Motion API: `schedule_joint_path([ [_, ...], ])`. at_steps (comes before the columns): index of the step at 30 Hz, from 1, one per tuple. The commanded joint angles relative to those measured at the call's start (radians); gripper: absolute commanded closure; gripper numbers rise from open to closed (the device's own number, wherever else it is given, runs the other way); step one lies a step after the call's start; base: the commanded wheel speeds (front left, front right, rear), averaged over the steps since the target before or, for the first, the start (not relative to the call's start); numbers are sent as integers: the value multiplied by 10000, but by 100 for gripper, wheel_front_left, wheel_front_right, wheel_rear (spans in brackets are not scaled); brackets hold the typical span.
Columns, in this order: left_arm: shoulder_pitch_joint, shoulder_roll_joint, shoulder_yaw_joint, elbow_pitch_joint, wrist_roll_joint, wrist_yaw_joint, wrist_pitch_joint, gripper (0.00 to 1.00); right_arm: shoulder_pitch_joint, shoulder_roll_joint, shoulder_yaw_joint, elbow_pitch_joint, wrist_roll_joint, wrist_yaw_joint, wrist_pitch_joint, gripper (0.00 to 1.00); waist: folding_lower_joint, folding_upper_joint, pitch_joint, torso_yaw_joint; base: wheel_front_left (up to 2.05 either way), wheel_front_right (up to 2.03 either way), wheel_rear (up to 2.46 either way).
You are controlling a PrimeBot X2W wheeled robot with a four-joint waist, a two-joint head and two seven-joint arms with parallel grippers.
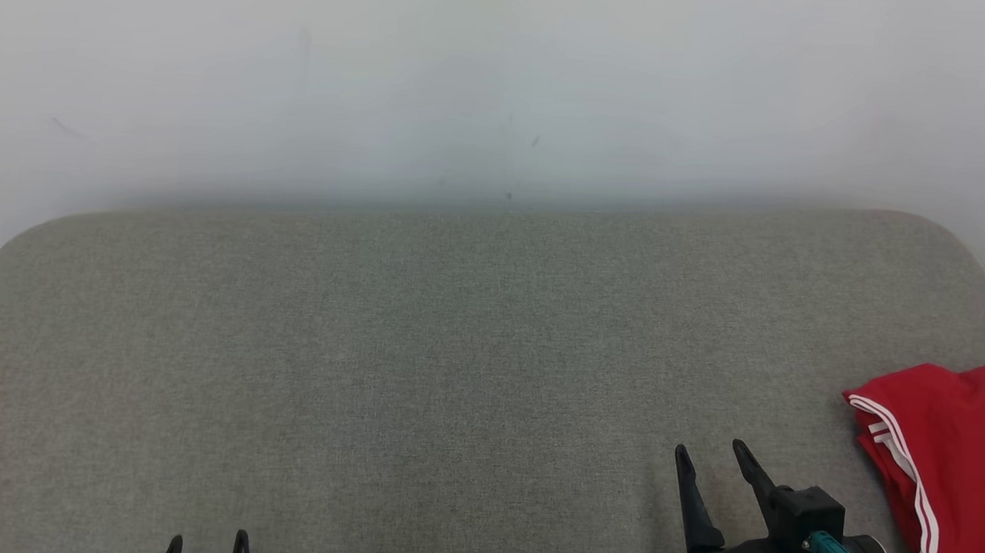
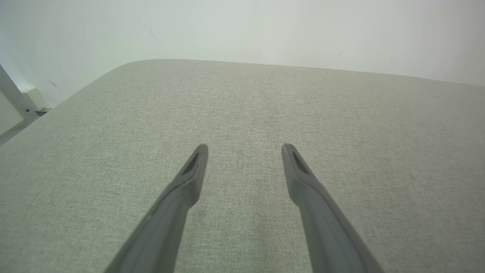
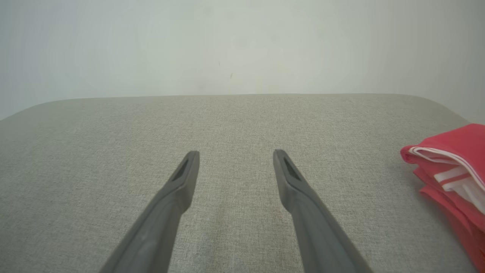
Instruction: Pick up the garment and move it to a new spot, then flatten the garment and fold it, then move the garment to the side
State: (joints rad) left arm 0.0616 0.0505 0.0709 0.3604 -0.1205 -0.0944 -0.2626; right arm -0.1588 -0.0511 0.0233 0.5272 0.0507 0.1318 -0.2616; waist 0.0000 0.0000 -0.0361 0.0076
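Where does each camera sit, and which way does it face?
Head: on the head, looking down over the grey surface; left tool and right tool show at bottom.
Left wrist: looks along its fingers towards the wall.
Right wrist: likewise, own fingers.
Shared: head and right wrist see the red garment.

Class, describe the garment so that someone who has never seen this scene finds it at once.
Start with the wide grey fabric surface against the pale wall. Look to its right end, past the right gripper. There lies the garment, bright red with white stripes, unlike the plain grey around it.
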Motion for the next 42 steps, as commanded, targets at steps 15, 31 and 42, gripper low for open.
schedule_joint_path([
  [15,-49,-42,125,645,-1568,-130,406,100,199,6,-236,250,1090,-1,453,100,0,0,-30,-38,0,0,0],
  [31,-357,-29,108,165,-4450,-186,1047,100,353,6,-370,-532,4238,-3,1062,100,0,0,26,-43,0,0,0],
  [42,-591,-21,158,-59,-6135,-210,1476,100,375,6,-525,-917,6056,-5,1486,100,0,0,64,-47,0,0,0],
])
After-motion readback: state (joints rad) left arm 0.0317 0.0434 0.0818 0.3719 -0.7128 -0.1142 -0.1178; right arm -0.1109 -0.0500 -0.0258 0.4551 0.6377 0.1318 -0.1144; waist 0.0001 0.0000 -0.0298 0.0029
